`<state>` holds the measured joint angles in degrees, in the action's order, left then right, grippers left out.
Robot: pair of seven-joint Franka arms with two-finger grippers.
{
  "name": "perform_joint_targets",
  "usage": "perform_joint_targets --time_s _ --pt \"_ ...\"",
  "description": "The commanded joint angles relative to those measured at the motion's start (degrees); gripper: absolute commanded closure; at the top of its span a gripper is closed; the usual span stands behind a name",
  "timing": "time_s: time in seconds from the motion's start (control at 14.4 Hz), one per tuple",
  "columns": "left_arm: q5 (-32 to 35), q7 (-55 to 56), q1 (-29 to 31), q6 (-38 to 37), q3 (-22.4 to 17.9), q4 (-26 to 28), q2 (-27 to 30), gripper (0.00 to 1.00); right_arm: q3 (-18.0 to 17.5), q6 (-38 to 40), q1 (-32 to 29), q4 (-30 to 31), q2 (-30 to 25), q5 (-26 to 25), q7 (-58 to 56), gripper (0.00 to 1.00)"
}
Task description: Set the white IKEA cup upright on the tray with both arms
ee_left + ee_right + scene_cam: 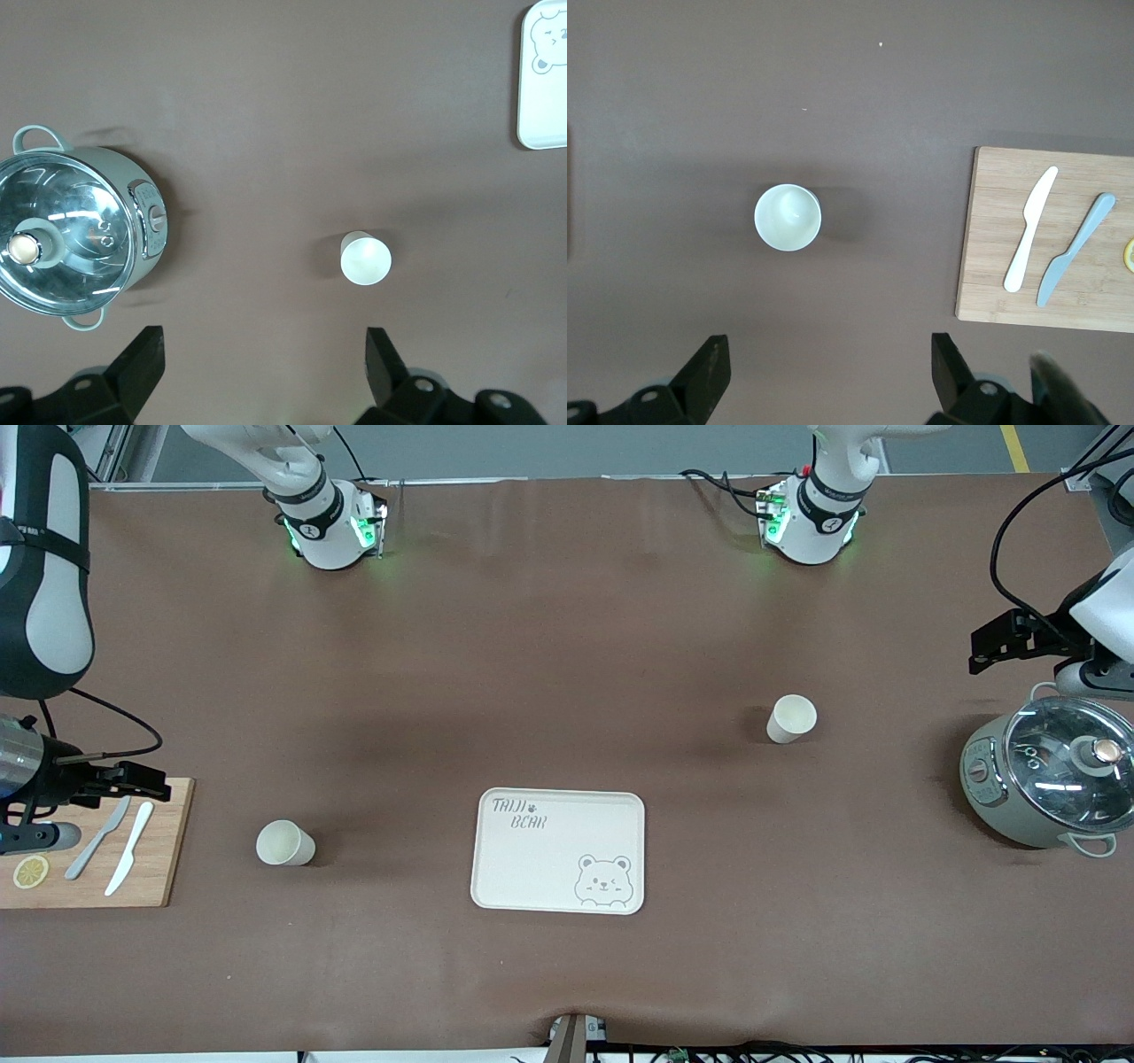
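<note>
Front view alone shows whole tray [532,859]; left claw [261,359], right claw [824,359] wide open, empty.

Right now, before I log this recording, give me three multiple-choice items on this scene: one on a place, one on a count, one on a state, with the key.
1. Where do the two knives lie?
A. on the tray
B. on the wooden cutting board
C. inside the pot

2. How many white cups stand on the table?
A. one
B. two
C. three

3. How are the two grippers?
A. both open, holding nothing
B. both shut on cups
C. one open, one shut on the pot lid

Key:
1 B: both knives rest on the cutting board at the right arm's end.
2 B: one cup stands toward the right arm's end, the other cup toward the left arm's end; the tray between them is bare.
3 A: the left gripper by the pot and the right gripper over the cutting board both show spread fingers with nothing between.
</note>
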<state>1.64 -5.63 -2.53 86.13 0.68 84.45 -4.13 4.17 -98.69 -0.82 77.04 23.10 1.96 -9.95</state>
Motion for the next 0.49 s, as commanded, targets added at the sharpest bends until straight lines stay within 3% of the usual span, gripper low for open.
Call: perform_joint_targets --time_s 0.0,0.42 --pt "1.26 -1.04 0.16 -0.96 0.11 -0.78 -0.27 0.00 -0.21 -0.10 0.12 -0.31 0.19 -0.90 0.20 0.00" --pt "0.29 -0.26 0.16 -0.96 0.90 0.79 -2.28 0.00 -0.21 -0.10 0.03 -0.31 0.19 -0.90 0.20 0.00"
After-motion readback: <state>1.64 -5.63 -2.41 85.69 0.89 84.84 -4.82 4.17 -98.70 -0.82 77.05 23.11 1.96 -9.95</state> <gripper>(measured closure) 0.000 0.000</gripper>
